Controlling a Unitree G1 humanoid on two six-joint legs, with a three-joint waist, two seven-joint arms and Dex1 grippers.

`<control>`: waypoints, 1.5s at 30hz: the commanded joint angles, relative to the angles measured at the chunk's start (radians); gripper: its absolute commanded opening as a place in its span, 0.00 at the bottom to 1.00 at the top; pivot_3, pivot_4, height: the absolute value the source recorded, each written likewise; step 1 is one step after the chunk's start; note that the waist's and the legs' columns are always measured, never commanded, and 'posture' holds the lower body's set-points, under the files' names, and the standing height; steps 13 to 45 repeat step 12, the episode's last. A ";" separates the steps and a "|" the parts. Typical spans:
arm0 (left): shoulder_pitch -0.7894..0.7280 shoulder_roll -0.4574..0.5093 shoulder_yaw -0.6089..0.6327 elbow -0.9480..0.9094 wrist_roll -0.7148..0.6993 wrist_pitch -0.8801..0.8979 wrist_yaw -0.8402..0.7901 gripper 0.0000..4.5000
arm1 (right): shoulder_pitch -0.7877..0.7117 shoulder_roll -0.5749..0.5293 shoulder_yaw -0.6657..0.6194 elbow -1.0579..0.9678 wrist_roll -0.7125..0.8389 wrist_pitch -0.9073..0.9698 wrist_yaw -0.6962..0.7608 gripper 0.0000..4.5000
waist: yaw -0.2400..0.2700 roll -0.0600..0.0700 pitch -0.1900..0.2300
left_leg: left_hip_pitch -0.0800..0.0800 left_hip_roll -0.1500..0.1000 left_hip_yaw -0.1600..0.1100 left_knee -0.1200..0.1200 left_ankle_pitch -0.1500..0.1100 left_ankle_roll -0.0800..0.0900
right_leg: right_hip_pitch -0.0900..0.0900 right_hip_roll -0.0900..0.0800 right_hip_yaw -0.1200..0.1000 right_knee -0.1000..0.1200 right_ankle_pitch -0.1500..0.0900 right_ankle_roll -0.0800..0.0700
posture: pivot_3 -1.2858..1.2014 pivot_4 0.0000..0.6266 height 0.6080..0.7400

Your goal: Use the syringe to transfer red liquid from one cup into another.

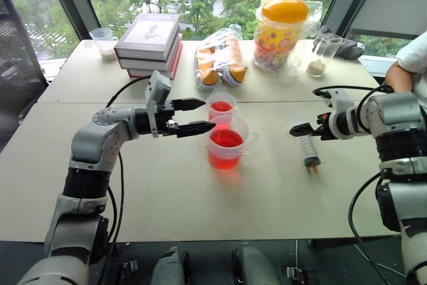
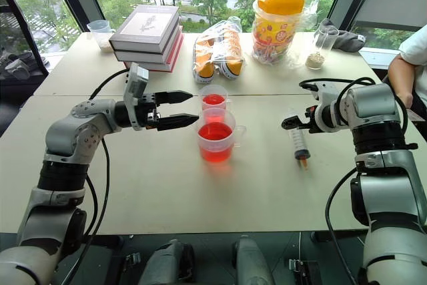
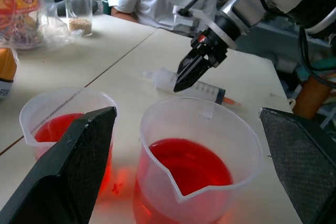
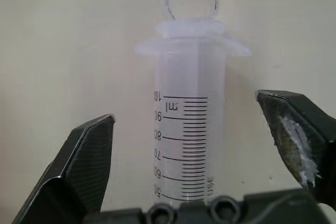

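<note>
Syringe lies on bench between spread right pincer; light, slick, rigid barrel: grip mid-barrel. Left pincer spread too.

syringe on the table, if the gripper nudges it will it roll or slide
The syringe lies flat on the table. Its round barrel would probably roll sideways, though the wide flange may check that. It looks like stiff, smooth plastic, likely light and a bit slippery between the open right gripper.

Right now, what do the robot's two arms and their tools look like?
Both arms are silver-grey metal shells with black ribbed joint sections and loose black cables. The left tool and the right tool each have two black tapered fingers; close up, the finger pads show a fine woven texture, one scuffed white.
</note>
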 commanded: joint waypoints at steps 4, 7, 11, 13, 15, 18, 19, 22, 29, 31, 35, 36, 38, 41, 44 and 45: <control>0.008 0.055 0.025 -0.039 -0.054 0.016 -0.023 1.00 | 0.104 -0.120 -0.256 -0.492 0.145 0.059 0.069 0.98 | 0.008 0.000 0.000 | 0.000 0.000 0.000 -0.001 0.000 0.000 | 0.000 0.000 0.000 -0.001 0.000 0.000 | 0.52 0.24 1.00; 0.011 0.084 0.041 -0.047 -0.090 0.042 -0.039 1.00 | 0.204 -0.117 -0.439 -0.741 0.246 0.101 0.102 0.98 | 0.012 0.000 0.000 | 0.000 0.000 0.000 -0.001 0.000 0.000 | 0.000 0.000 0.000 -0.001 0.000 0.000 | 0.52 0.24 1.00; 0.015 0.115 0.037 -0.050 -0.106 0.059 -0.047 1.00 | 0.396 -0.089 -0.639 -1.025 0.358 0.171 0.135 0.98 | 0.025 0.000 0.000 | 0.000 0.000 -0.001 0.000 0.000 0.000 | 0.001 0.000 -0.001 -0.001 0.000 0.000 | 0.52 0.24 1.00; 0.018 0.120 0.034 -0.051 -0.111 0.064 -0.051 1.00 | 0.441 -0.079 -0.688 -1.076 0.399 0.194 0.158 0.98 | 0.025 0.000 0.000 | 0.000 0.000 -0.001 0.000 0.000 0.000 | 0.001 0.000 -0.001 -0.002 -0.001 -0.001 | 0.52 0.24 1.00; 0.018 0.120 0.034 -0.051 -0.111 0.064 -0.051 1.00 | 0.441 -0.079 -0.688 -1.076 0.399 0.194 0.158 0.98 | 0.025 0.000 0.000 | 0.000 0.000 -0.001 0.000 0.000 0.000 | 0.001 0.000 -0.001 -0.002 -0.001 -0.001 | 0.52 0.24 1.00; 0.018 0.120 0.034 -0.051 -0.111 0.064 -0.051 1.00 | 0.441 -0.079 -0.688 -1.076 0.399 0.194 0.158 0.98 | 0.025 0.000 0.000 | 0.000 0.000 -0.001 0.000 0.000 0.000 | 0.001 0.000 -0.001 -0.002 -0.001 -0.001 | 0.52 0.24 1.00; 0.018 0.120 0.034 -0.051 -0.111 0.064 -0.051 1.00 | 0.441 -0.079 -0.688 -1.076 0.399 0.194 0.158 0.98 | 0.025 0.000 0.000 | 0.000 0.000 -0.001 0.000 0.000 0.000 | 0.001 0.000 -0.001 -0.002 -0.001 -0.001 | 0.52 0.24 1.00; 0.018 0.120 0.034 -0.051 -0.111 0.064 -0.051 1.00 | 0.441 -0.079 -0.688 -1.076 0.399 0.194 0.158 0.98 | 0.025 0.000 0.000 | 0.000 0.000 -0.001 0.000 0.000 0.000 | 0.001 0.000 -0.001 -0.002 -0.001 -0.001 | 0.52 0.24 1.00; 0.018 0.120 0.034 -0.051 -0.111 0.064 -0.051 1.00 | 0.441 -0.079 -0.688 -1.076 0.399 0.194 0.158 0.98 | 0.025 0.000 0.000 | 0.000 0.000 -0.001 0.000 0.000 0.000 | 0.001 0.000 -0.001 -0.002 -0.001 -0.001 | 0.52 0.24 1.00; 0.018 0.120 0.034 -0.051 -0.111 0.064 -0.051 1.00 | 0.441 -0.079 -0.688 -1.076 0.399 0.194 0.158 0.98 | 0.025 0.000 0.000 | 0.000 0.000 -0.001 0.000 0.000 0.000 | 0.001 0.000 -0.001 -0.002 -0.001 -0.001 | 0.52 0.24 1.00; 0.018 0.120 0.034 -0.051 -0.111 0.064 -0.051 1.00 | 0.441 -0.079 -0.688 -1.076 0.399 0.194 0.158 0.98 | 0.025 0.000 0.000 | 0.000 0.000 -0.001 0.000 0.000 0.000 | 0.001 0.000 -0.001 -0.002 -0.001 -0.001 | 0.52 0.24 1.00; 0.018 0.120 0.034 -0.051 -0.111 0.064 -0.051 1.00 | 0.441 -0.079 -0.688 -1.076 0.399 0.194 0.158 0.98 | 0.025 0.000 0.000 | 0.000 0.000 -0.001 0.000 0.000 0.000 | 0.001 0.000 -0.001 -0.002 -0.001 -0.001 | 0.52 0.24 1.00; 0.018 0.120 0.034 -0.051 -0.111 0.064 -0.051 1.00 | 0.441 -0.079 -0.688 -1.076 0.399 0.194 0.158 0.98 | 0.025 0.000 0.000 | 0.000 0.000 -0.001 0.000 0.000 0.000 | 0.001 0.000 -0.001 -0.002 -0.001 -0.001 | 0.52 0.24 1.00; 0.018 0.120 0.034 -0.051 -0.111 0.064 -0.051 1.00 | 0.441 -0.079 -0.688 -1.076 0.399 0.194 0.158 0.98 | 0.025 0.000 0.000 | 0.000 0.000 -0.001 0.000 0.000 0.000 | 0.001 0.000 -0.001 -0.002 -0.001 -0.001 | 0.52 0.24 1.00; 0.018 0.120 0.034 -0.051 -0.111 0.064 -0.051 1.00 | 0.441 -0.079 -0.688 -1.076 0.399 0.194 0.158 0.98 | 0.025 0.000 0.000 | 0.000 0.000 -0.001 0.000 0.000 0.000 | 0.001 0.000 -0.001 -0.002 -0.001 -0.001 | 0.52 0.24 1.00; 0.018 0.120 0.034 -0.051 -0.111 0.064 -0.051 1.00 | 0.441 -0.079 -0.688 -1.076 0.399 0.194 0.158 0.98 | 0.025 0.000 0.000 | 0.000 0.000 -0.001 0.000 0.000 0.000 | 0.001 0.000 -0.001 -0.002 -0.001 -0.001 | 0.52 0.24 1.00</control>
